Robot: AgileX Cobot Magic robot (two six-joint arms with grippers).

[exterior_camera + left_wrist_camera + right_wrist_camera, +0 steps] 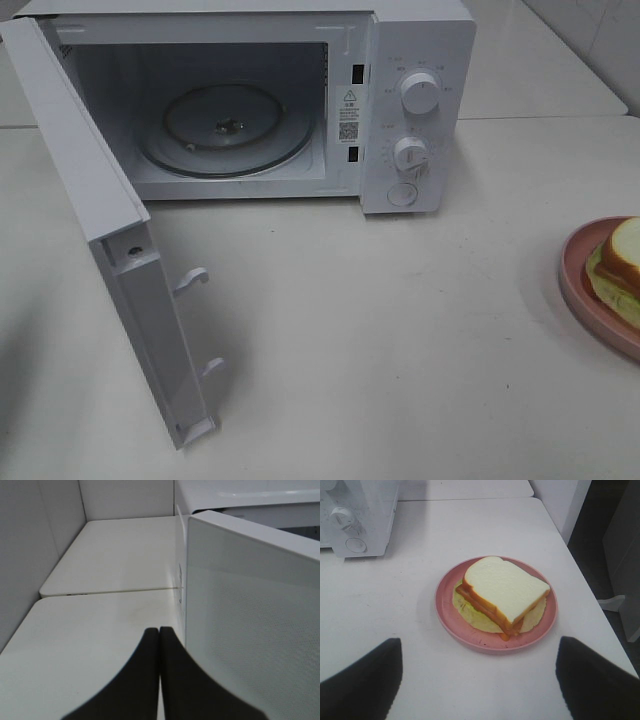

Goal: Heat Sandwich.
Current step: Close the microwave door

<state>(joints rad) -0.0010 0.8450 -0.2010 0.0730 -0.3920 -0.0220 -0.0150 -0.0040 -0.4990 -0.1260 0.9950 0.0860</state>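
Note:
The sandwich [502,592], white bread with orange crust over yellow-green filling, lies on a round pink plate [470,635]; both show cut off at the right edge of the high view, sandwich [618,270] on plate [580,285]. The white microwave [415,110] stands at the back with its door [110,250] swung wide open and the glass turntable [225,130] bare. My right gripper [479,680] hangs open, short of the plate, holding nothing. My left gripper [159,645] is shut and empty, just beside the door's outer face [250,620]. Neither arm appears in the high view.
The microwave's two knobs [420,92] and round button [402,195] face front. Two latch hooks [190,280] stick out of the door's edge. The table's right edge [580,575] drops off close to the plate. A seam joins two tabletops behind.

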